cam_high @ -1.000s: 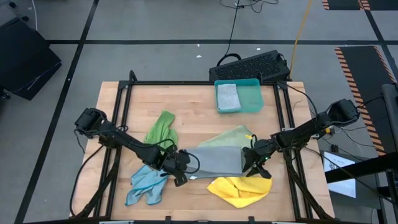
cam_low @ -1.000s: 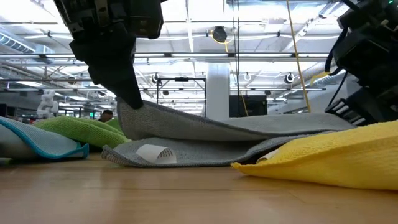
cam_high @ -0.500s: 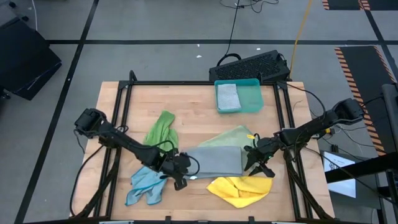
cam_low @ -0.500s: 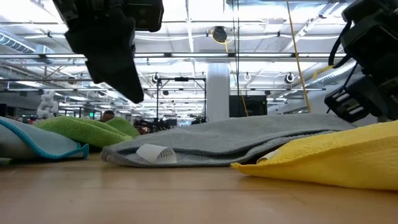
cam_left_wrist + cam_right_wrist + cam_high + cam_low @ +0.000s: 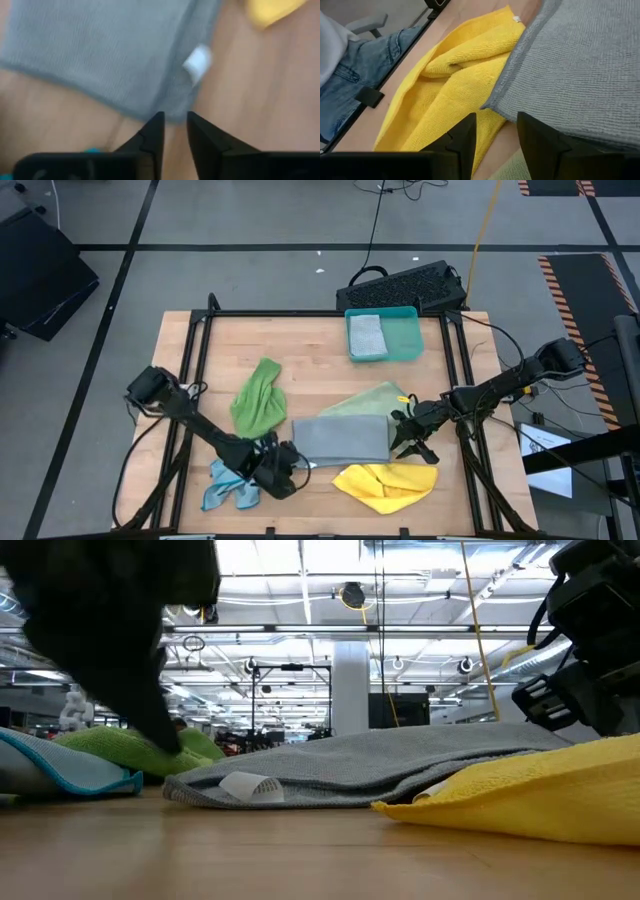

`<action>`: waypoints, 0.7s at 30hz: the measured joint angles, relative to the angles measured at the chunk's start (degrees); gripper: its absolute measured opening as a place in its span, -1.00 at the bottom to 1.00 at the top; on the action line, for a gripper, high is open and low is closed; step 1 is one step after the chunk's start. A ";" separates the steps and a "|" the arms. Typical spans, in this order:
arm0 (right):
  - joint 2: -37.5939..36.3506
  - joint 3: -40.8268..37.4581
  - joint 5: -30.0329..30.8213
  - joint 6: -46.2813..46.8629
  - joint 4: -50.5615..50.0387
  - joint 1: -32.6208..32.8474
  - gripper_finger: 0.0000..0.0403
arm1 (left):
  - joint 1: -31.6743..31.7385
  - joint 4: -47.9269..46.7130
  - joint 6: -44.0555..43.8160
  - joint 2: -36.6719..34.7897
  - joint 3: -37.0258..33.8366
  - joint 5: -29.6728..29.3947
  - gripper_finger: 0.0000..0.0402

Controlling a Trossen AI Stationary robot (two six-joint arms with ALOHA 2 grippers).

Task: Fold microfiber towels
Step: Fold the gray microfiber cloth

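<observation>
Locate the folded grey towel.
High view: the grey towel lies front-centre on the table, between both claws, above the yellow towel, overlapping the pale green towel.

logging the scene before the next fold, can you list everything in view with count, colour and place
grey towel: 1, grey, folded flat at table centre, white tag at its left corner
pale green towel: 1, pale green, partly under the grey towel's far edge
bright green towel: 1, bright green, bunched left of centre
light blue towel: 1, light blue, crumpled near the front left, partly under the left arm
yellow towel: 1, yellow, crumpled in front of the grey towel
tray: 1, teal, far edge of table, holding a folded grey cloth
keyboard: 1, black, behind the tray
table: 1, wood
person's legs: blue jeans, beside the table
left gripper: dark, off the grey towel's left corner, fingers slightly apart, empty
right gripper: dark, at the grey towel's right edge, open, empty
</observation>
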 joint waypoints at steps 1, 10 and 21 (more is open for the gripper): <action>-0.02 0.00 0.00 -0.22 0.08 0.00 -0.34 | -0.18 -0.73 -0.10 0.80 -0.02 -0.83 -0.48; -0.02 0.00 0.26 -1.30 0.13 -0.02 -0.34 | -1.08 -1.38 7.53 5.17 0.17 -7.31 -0.08; -0.02 0.00 0.28 -1.29 0.13 -2.64 -0.34 | -1.93 -3.70 10.93 5.50 0.15 -9.60 -0.30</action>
